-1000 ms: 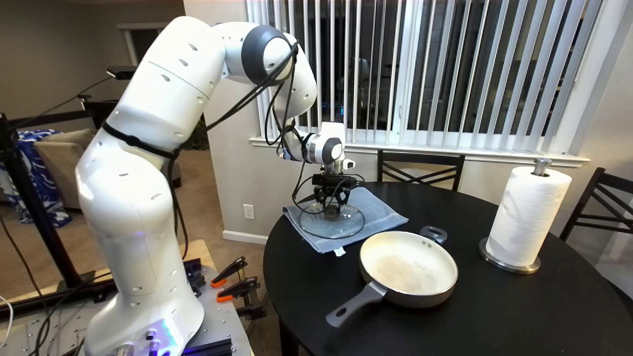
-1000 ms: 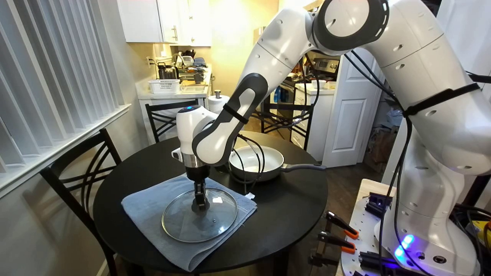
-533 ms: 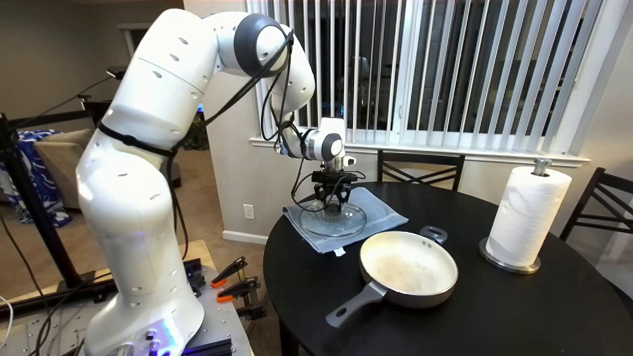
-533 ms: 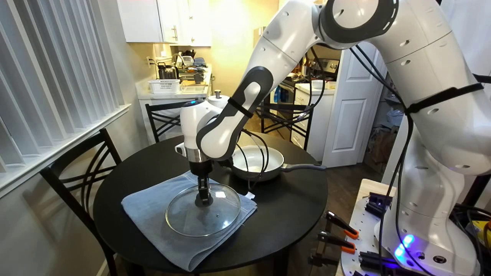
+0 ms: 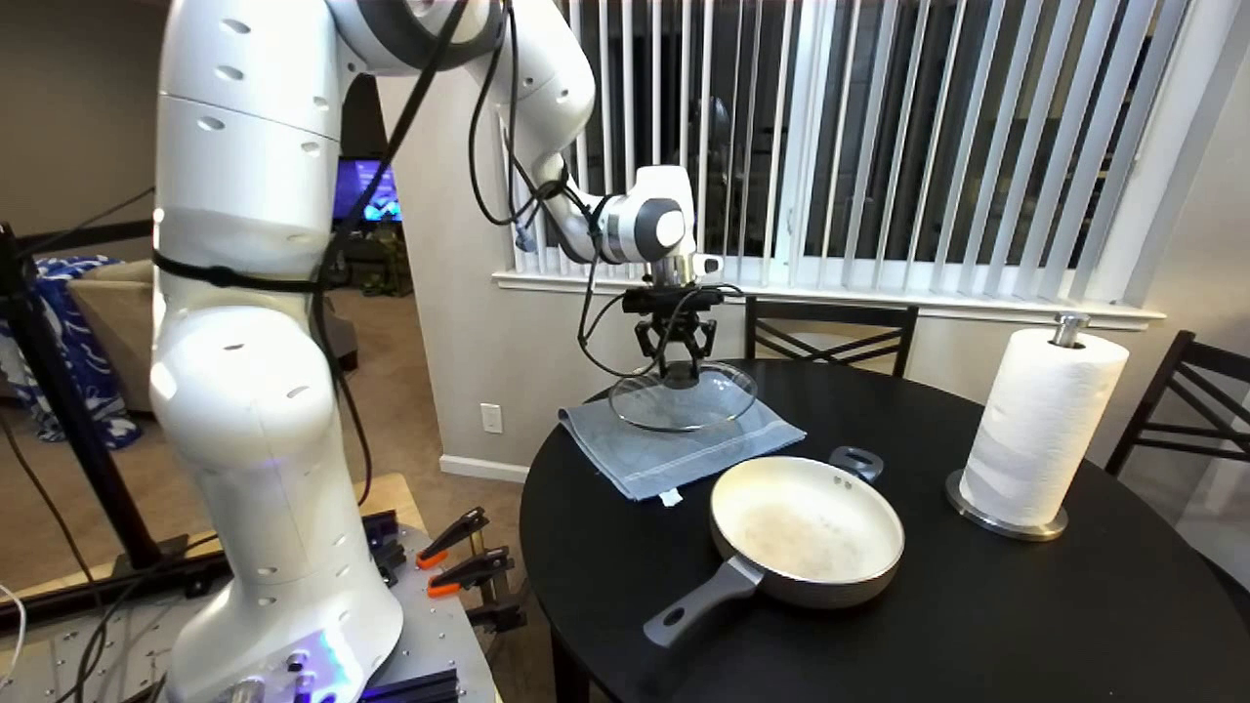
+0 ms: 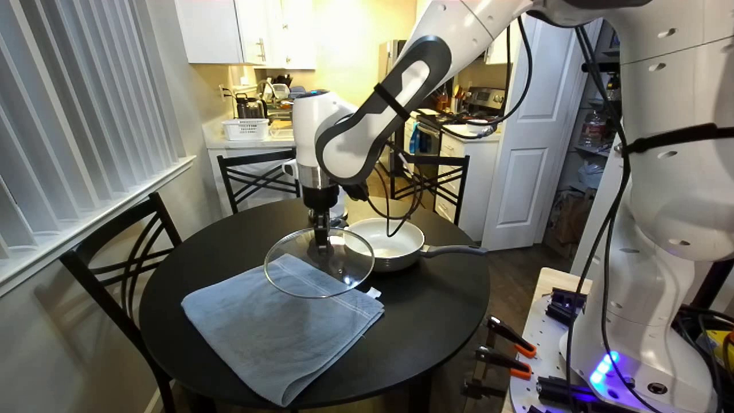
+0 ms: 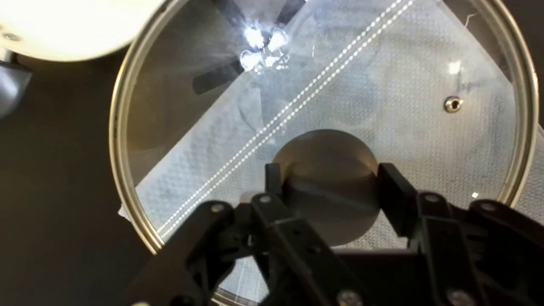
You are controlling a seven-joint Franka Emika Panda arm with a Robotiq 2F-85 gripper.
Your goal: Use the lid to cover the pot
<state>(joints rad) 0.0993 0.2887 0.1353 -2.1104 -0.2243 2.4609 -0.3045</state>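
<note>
Glass in mid-air: the lid hangs clear of the folded blue-grey cloth, probably there as padding. The gripper pinches the dark knob from both sides, a central hold that should keep everything balanced. In the wrist view the uncovered pot sits at ten o'clock on the desk, presumably close for a short carry.

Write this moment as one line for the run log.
lid: held in air, partly over blue-grey cloth | fingers: closed on lid's knob | pot: uncovered, on black table | covering: not yet done
</note>
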